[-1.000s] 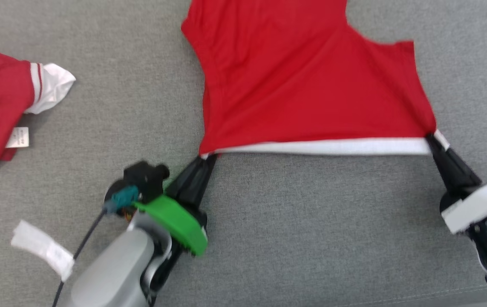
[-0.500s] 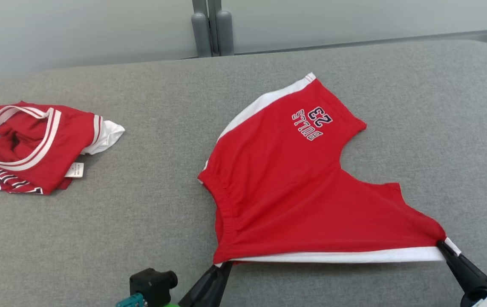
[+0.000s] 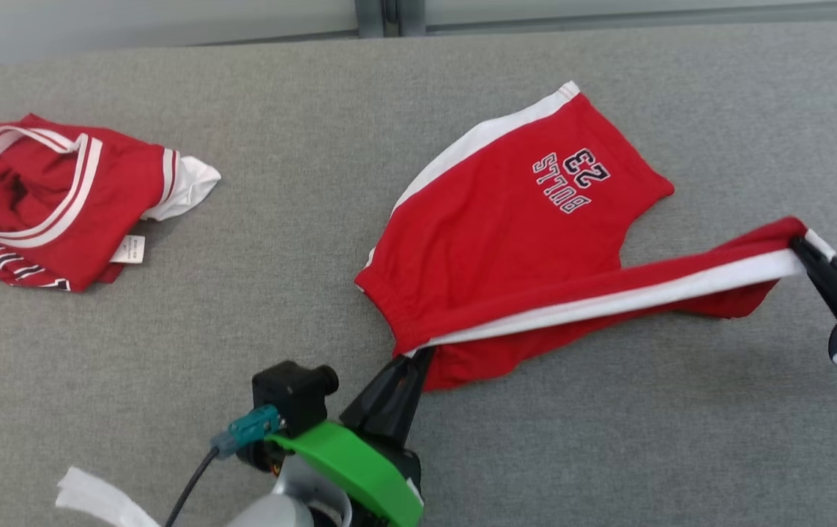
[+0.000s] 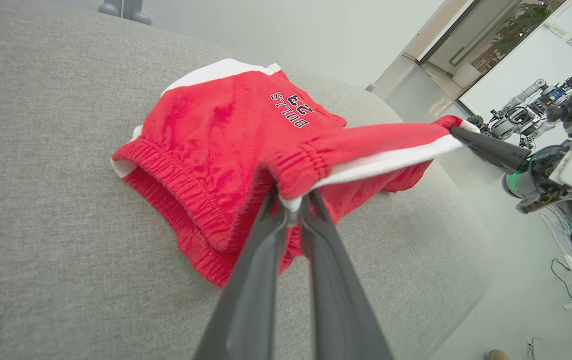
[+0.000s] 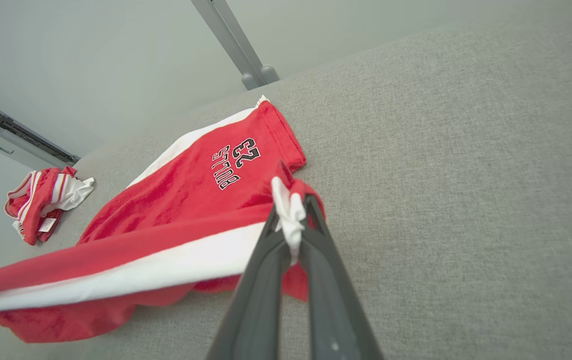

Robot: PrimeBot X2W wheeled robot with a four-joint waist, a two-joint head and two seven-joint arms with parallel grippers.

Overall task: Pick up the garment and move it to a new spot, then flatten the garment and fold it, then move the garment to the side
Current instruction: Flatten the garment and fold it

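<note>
Much bare cushion point(image 3: 608, 439) beyond shorts' point(image 3: 506, 219) edges

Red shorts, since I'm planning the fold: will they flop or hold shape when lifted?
Probably floppy: the shorts hang slack below the edge stretched between left gripper and right gripper. Likely light: two fingertip pinches lift that side.

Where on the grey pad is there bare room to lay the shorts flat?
Bare: the band between the crumpled jersey and the shorts, and the near strip between left tool and right tool. Crowded: left edge of the pad.
</note>
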